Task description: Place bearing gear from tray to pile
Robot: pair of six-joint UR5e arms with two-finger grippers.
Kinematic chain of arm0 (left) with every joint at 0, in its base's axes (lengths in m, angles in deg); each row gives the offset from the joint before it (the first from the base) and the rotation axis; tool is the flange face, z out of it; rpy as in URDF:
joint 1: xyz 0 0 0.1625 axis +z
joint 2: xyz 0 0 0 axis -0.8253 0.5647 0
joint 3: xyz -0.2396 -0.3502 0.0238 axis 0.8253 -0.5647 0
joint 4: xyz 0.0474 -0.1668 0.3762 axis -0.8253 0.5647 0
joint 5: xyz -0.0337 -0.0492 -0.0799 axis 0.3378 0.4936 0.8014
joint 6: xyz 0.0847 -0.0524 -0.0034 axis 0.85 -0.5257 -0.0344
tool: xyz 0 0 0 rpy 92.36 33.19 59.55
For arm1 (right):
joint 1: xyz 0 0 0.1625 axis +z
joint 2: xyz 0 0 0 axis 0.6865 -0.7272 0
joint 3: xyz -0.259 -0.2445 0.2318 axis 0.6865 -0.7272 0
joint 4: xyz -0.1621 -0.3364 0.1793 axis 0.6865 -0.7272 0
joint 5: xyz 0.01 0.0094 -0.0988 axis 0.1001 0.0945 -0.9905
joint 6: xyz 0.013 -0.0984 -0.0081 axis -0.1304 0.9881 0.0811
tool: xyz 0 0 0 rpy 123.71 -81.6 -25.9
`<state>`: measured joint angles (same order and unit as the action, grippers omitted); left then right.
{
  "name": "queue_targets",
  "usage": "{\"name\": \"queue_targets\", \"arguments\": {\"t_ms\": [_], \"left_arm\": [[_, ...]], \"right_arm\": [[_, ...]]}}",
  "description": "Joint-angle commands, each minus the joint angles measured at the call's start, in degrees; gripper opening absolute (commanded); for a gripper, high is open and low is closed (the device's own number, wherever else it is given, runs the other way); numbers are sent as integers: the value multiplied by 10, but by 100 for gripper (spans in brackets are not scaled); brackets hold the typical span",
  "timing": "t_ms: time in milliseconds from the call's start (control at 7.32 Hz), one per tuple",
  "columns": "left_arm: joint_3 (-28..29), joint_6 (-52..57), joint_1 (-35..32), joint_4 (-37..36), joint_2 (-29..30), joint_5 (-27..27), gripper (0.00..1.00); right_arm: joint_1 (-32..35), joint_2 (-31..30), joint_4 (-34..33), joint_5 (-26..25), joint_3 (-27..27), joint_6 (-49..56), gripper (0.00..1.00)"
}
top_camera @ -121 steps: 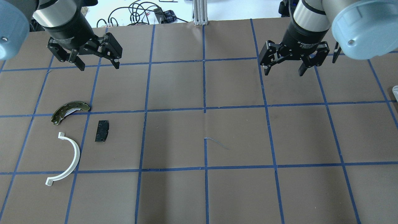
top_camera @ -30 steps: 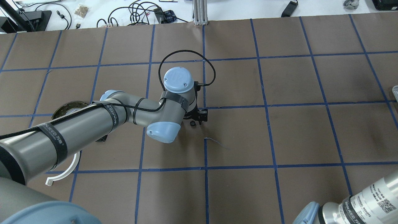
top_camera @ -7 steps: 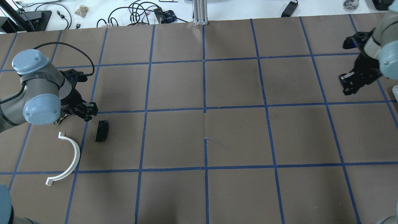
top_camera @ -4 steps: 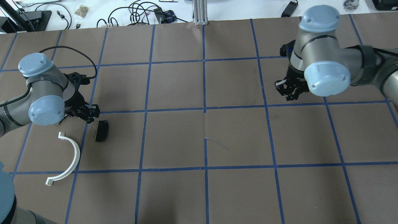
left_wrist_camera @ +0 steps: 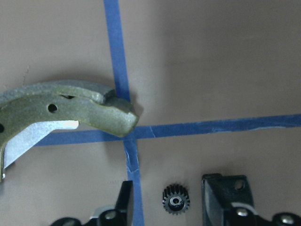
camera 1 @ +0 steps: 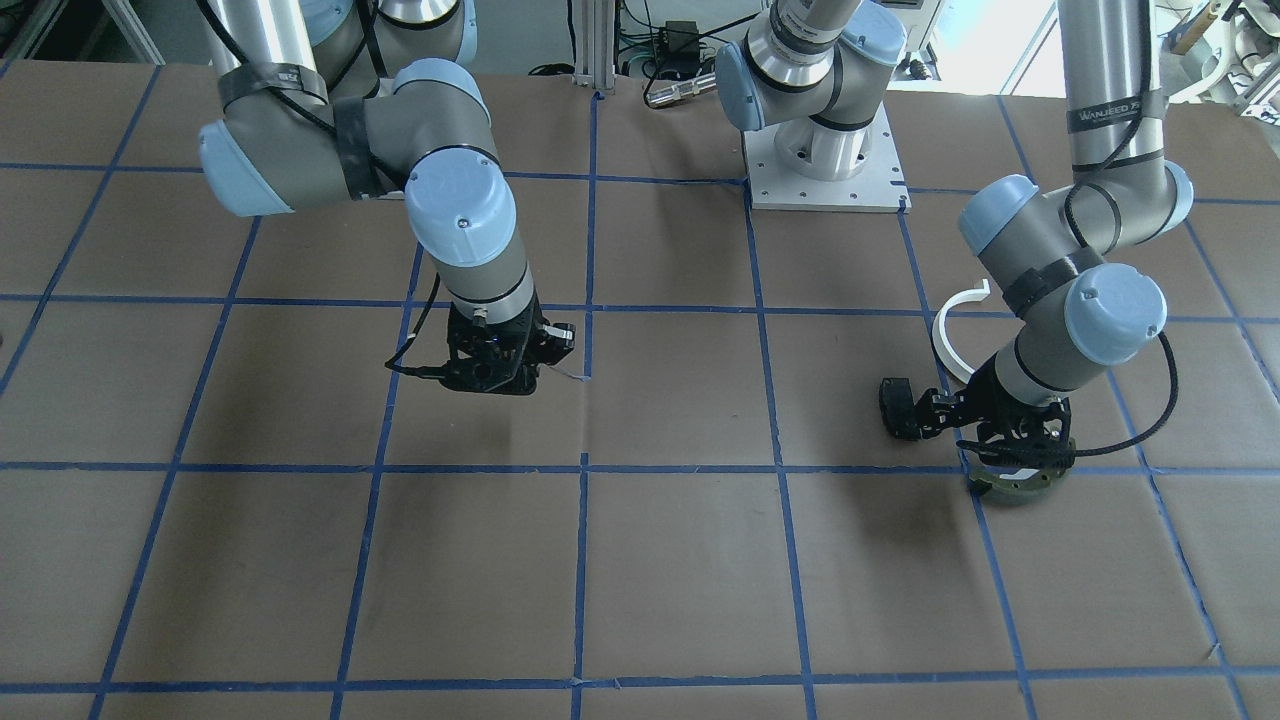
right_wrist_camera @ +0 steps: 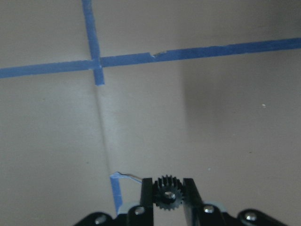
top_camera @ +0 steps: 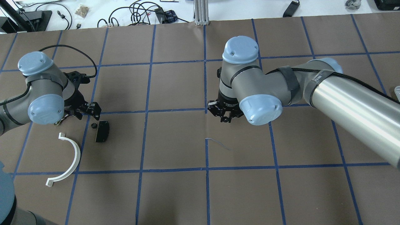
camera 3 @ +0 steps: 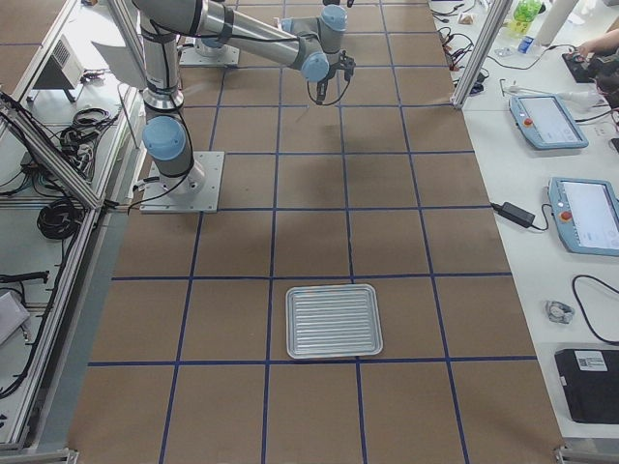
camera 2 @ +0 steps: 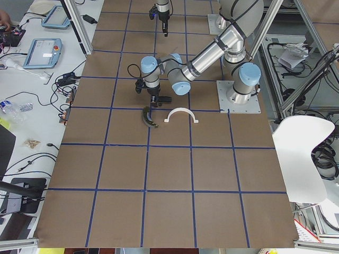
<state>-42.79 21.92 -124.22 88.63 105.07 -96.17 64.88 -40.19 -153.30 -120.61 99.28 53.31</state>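
Overhead, bearing gear (top_camera: pixel 92 125): lies just beside the black pad (top_camera: pixel 102 131), near the white half-ring (top_camera: pixel 70 156), toward the table's (top_camera: pixel 175 193) left end.
Right side, tray (camera 3: pixel 334 321): near the table's right end, well apart from both claws.
Left wrist, left claw (left_wrist_camera: pixel 171 202): released, fingers (left_wrist_camera: pixel 221 193) straddling the bearing gear beside the brake shoe (left_wrist_camera: pixel 70 110); delivery looks done.
Right wrist, right claw (right_wrist_camera: pixel 167 192): grasping a second gear (right_wrist_camera: pixel 165 194) by its teeth, likely headed the same way.

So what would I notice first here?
The big grey right arm reaches to the brown table's middle, where the right tool pinches a tiny black gear. On the other side, the left tool stands open over a second tiny gear, near the olive brake shoe.
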Motion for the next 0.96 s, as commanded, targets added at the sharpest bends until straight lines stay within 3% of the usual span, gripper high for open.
{"name": "queue_targets", "arguments": {"t_ms": [0, 273, 410, 546, 683, 820], "left_arm": [[4, -10, -13, 2, -17, 1, 100], [23, -74, -55, 52, -43, 3, 100], [46, -114, -79, 98, -53, 3, 100], [64, -142, -99, 135, -60, 4, 100], [72, -178, -122, 136, -61, 9, 100], [72, -224, -147, 137, -66, 25, 100]], "right_arm": [[45, 34, -60, 6, -2, -74, 8], [50, 55, -79, 5, -2, -84, 18], [51, 63, -88, 7, -2, -84, 28], [50, 76, -100, 7, -4, -83, 54], [50, 75, -123, 3, -4, -85, 99], [49, 74, -119, -18, -7, -72, 100]]}}
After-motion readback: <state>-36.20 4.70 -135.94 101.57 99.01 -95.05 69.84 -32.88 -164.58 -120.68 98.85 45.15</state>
